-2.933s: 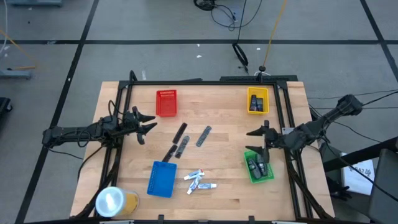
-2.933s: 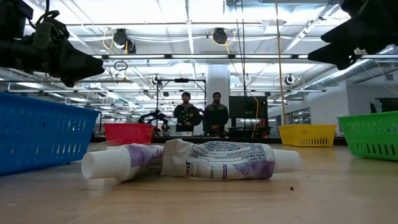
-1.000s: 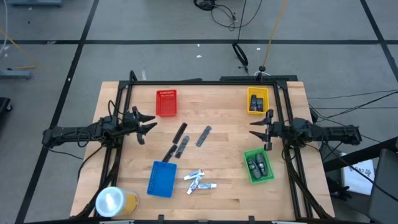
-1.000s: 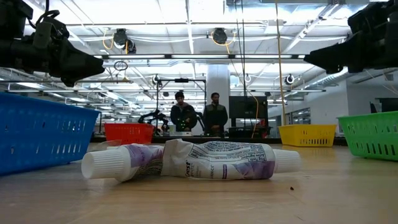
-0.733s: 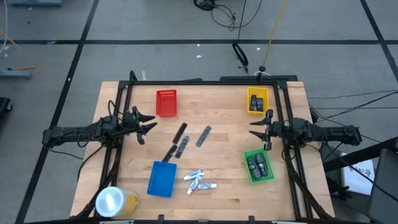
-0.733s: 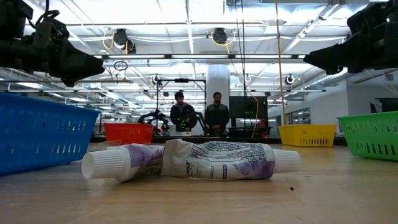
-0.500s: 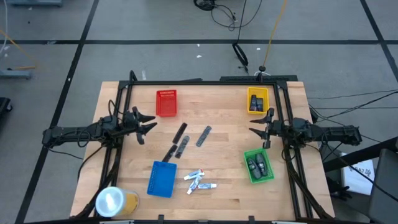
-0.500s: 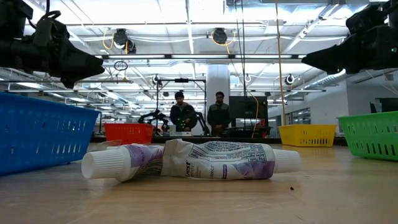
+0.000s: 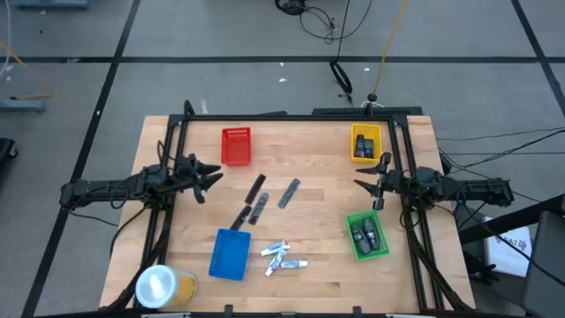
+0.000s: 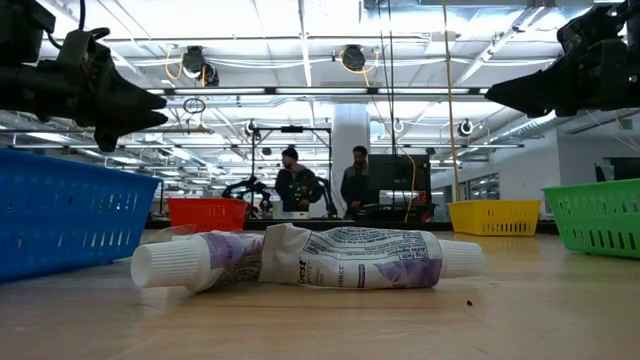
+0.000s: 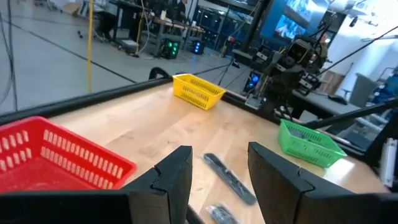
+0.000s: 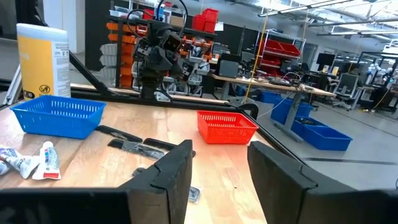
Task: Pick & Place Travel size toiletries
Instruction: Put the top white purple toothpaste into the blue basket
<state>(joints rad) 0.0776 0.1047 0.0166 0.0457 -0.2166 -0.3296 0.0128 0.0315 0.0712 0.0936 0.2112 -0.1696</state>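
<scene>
Several slim dark-grey sticks [image 9: 259,200] lie flat mid-table, also seen as dark sticks [image 12: 134,144] in the right wrist view. Small white tubes [image 9: 282,256] lie near the near edge; a crumpled tube [image 10: 330,258] fills the low view. Dark pieces lie inside the green tray [image 9: 366,235] and the yellow tray [image 9: 365,143]. My left gripper [image 9: 210,181] hovers open over the table's left side, left of the sticks. My right gripper [image 9: 366,185] hovers open at the right side, between the yellow and green trays. Both touch nothing.
A red tray [image 9: 236,147] stands near the far edge and a blue tray [image 9: 229,253] near the tubes. A large yellowish roll with a white top [image 9: 163,287] stands at the near left corner. A black frame [image 9: 291,116] borders the table. People stand in the room behind [image 10: 325,185].
My left gripper has turned slightly in place above the table's left side, staying open. My right gripper has shifted sideways, turned and partly closed. Nothing on the table has moved. A person in the room behind has stepped sideways.
</scene>
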